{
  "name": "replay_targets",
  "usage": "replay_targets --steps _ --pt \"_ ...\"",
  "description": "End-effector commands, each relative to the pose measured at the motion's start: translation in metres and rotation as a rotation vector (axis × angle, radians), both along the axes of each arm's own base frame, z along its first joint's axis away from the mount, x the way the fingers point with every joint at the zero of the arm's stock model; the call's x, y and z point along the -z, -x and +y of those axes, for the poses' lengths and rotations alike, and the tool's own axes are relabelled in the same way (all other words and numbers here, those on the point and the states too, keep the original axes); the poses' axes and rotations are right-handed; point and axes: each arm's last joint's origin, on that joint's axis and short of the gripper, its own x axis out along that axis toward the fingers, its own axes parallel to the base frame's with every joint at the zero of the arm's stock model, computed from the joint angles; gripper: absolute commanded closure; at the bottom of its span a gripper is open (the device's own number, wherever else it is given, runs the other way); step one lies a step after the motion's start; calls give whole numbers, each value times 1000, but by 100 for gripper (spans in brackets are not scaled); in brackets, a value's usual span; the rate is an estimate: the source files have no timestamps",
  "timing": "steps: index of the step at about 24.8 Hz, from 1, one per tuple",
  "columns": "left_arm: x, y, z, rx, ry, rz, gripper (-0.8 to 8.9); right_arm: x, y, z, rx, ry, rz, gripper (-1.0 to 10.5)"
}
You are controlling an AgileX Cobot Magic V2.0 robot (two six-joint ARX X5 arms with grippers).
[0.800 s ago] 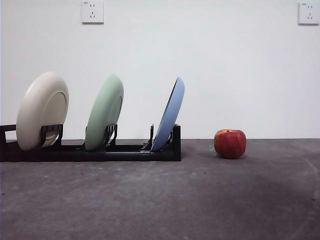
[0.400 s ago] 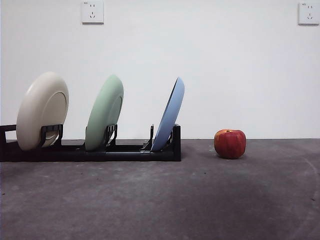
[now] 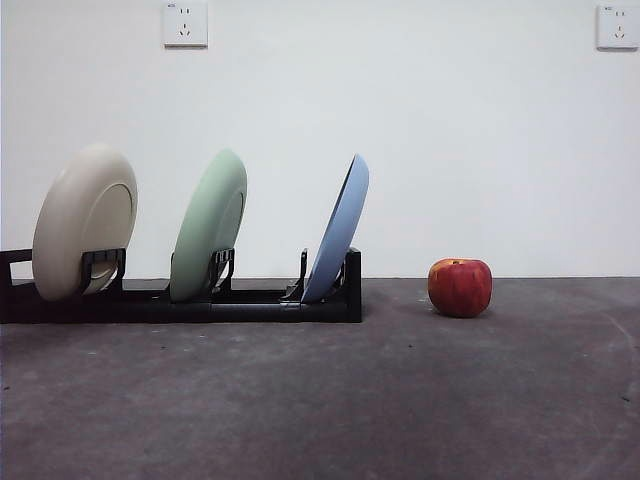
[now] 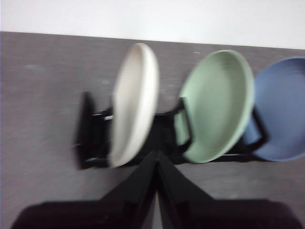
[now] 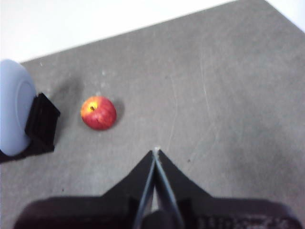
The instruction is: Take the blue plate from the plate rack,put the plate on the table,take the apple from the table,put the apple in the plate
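Note:
The blue plate [image 3: 340,230] stands on edge in the right end slot of the black plate rack [image 3: 180,300]. It also shows in the left wrist view [image 4: 281,114] and in the right wrist view [image 5: 14,112]. The red apple [image 3: 460,287] sits on the grey table [image 3: 400,400] to the right of the rack; it also shows in the right wrist view [image 5: 98,112]. My left gripper [image 4: 156,155] is shut and empty, high above the rack. My right gripper [image 5: 155,151] is shut and empty, above the table, apart from the apple. Neither arm shows in the front view.
A cream plate [image 3: 85,220] and a pale green plate [image 3: 208,225] stand on edge in the rack left of the blue plate. A white wall with two sockets stands behind the table. Bare table lies in front of the rack and around the apple.
The plates, rack and apple have not moved. A faint shadow at the front right of the table has faded.

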Motion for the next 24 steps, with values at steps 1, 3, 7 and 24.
replay_targets --steps 1,3,7,24 --pt "-9 -18 -5 111 67 16 819 1 -11 1 -43 -33 56 946" --pt "-16 -31 -9 178 100 35 819 3 -20 3 -105 -71 97 946" --pt "-27 -62 -25 302 149 127 819 12 -38 8 -228 -159 184 946" --pt "-11 -213 -186 735 252 372 817 43 -91 10 -277 -219 344 946"
